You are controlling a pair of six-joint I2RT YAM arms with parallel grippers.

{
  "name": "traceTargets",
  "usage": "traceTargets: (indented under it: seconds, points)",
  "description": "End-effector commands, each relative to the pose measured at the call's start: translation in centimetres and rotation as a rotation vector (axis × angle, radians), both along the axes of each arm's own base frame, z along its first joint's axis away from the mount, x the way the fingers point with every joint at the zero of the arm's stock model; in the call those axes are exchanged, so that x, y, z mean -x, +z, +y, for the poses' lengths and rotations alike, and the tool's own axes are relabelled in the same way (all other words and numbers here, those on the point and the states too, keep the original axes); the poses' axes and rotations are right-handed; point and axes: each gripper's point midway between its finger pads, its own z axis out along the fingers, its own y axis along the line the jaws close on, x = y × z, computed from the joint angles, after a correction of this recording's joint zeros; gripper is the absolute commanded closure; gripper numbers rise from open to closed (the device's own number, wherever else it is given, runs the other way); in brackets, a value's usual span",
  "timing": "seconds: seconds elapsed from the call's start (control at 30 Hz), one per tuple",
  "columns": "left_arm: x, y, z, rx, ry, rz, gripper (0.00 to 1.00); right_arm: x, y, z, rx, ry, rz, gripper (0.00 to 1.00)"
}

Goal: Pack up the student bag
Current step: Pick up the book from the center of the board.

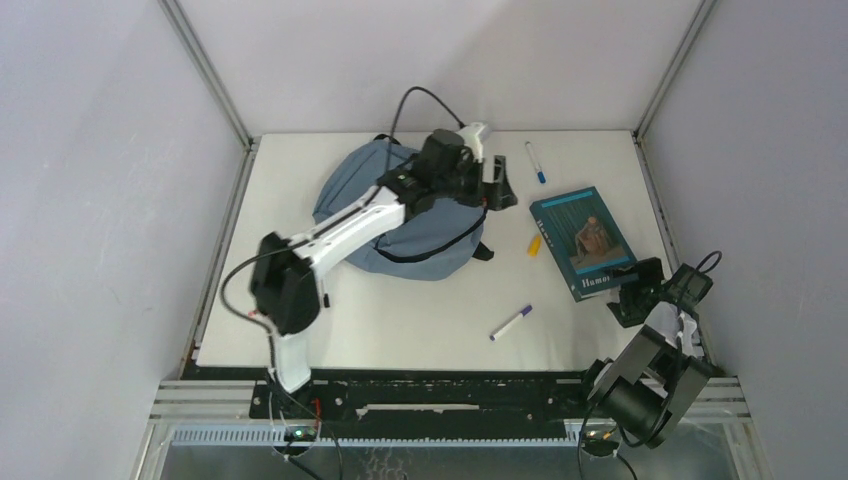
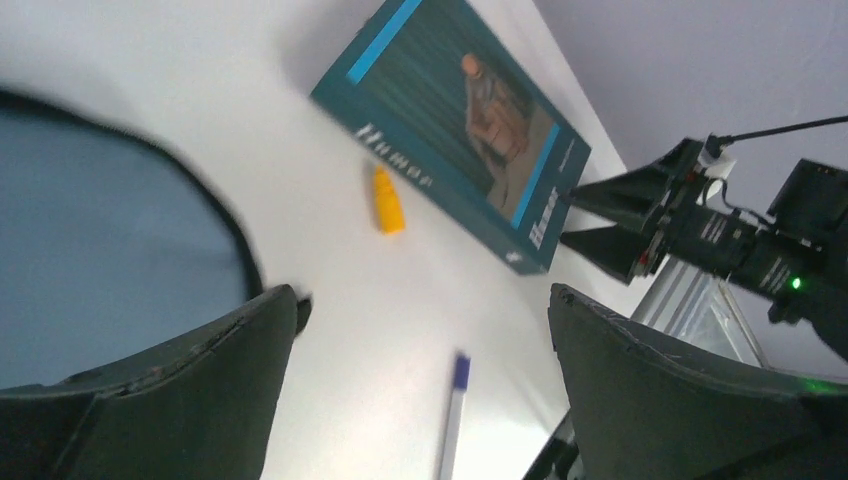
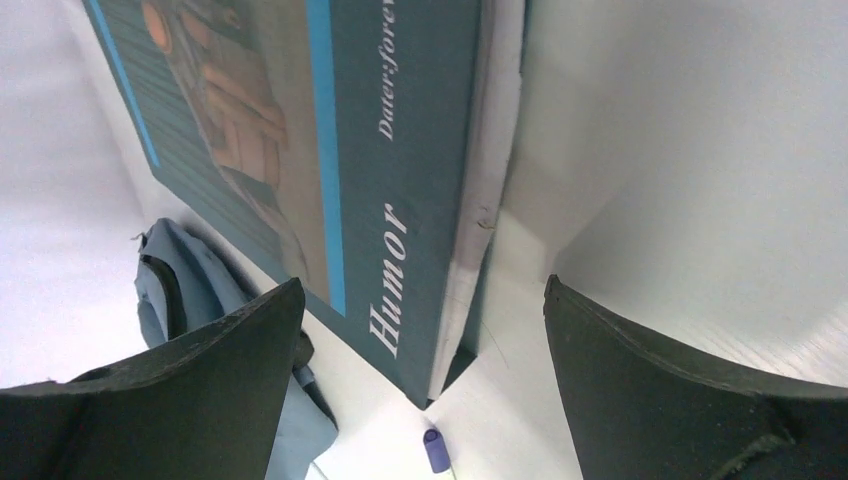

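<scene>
The grey-blue student bag [image 1: 345, 190] lies at the back middle of the table, its black zipper line showing. It also shows in the left wrist view [image 2: 100, 230] and the right wrist view [image 3: 165, 285]. My left gripper [image 1: 500, 190] hangs open and empty just past the bag's right edge; its jaws [image 2: 420, 310] stand wide apart over bare table. My right gripper [image 1: 632, 295] is open and empty at the near corner of a teal book [image 1: 583, 240], which fills the right wrist view [image 3: 300, 150] between the spread fingers [image 3: 425, 295].
A small orange item [image 1: 535, 244] lies left of the book. A purple-capped pen [image 1: 511, 322] lies toward the front middle, and a blue-capped pen [image 1: 535, 160] at the back. Grey walls close in the table on three sides.
</scene>
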Motion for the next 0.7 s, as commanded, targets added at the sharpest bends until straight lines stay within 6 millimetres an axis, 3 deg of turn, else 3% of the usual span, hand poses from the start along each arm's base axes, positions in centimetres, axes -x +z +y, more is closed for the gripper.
traceTargets:
  seconds: [0.0,0.2,0.4,0.67]
  points:
    - [-3.1,-0.1,-5.1,0.023,-0.088,-0.006,0.0,-2.6,1.9,-1.3,0.039,0.007,-0.151,0.03]
    - [-8.3,-0.6,-10.9,0.176,-0.076,0.056,0.0,-2.6,0.7,-1.2,0.006,0.005,-0.131,0.04]
    - [-13.5,-3.9,-11.9,0.33,0.088,0.122,0.0,-2.2,0.3,-1.2,-0.007,-0.001,-0.109,0.04]
    - [-14.5,-6.6,-14.2,0.446,0.098,0.168,0.0,-1.7,-0.5,-0.7,-0.029,0.014,-0.085,0.03]
